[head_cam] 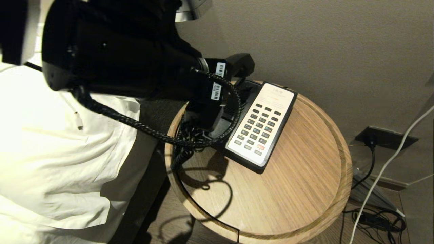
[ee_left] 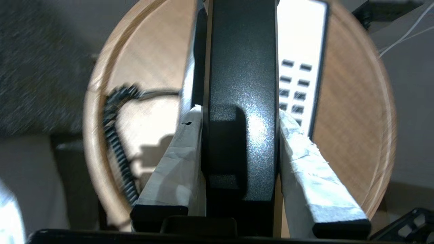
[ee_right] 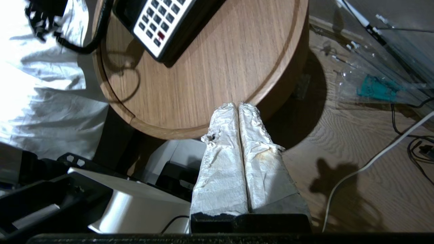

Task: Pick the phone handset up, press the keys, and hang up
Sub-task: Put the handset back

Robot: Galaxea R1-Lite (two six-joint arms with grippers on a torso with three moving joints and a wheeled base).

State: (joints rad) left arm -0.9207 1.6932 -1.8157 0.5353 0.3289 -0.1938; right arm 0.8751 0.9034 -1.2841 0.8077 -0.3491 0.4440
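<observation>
My left gripper [ee_left: 237, 112] is shut on the phone handset [ee_left: 242, 67], its white-wrapped fingers [ee_left: 179, 156] pressing both long sides of the black bar. In the head view the handset's far end [head_cam: 242, 62] sticks out past my left arm, above the cradle side of the black phone base [head_cam: 259, 167]. Whether it touches the cradle is hidden. The keys [head_cam: 259, 127] lie uncovered on the cream faceplate, with one red-orange key near the front. The coiled cord [head_cam: 183, 152] lies on the table near its left rim. My right gripper [ee_right: 239, 105] is shut and empty, over the table's near rim.
The phone sits on a round wooden table [head_cam: 298, 189] against a beige wall. White bedding [head_cam: 51, 152] lies to the left. A floor socket [head_cam: 383, 137], cables [head_cam: 376, 217] and a plastic bag [ee_right: 373, 88] are on the wooden floor to the right.
</observation>
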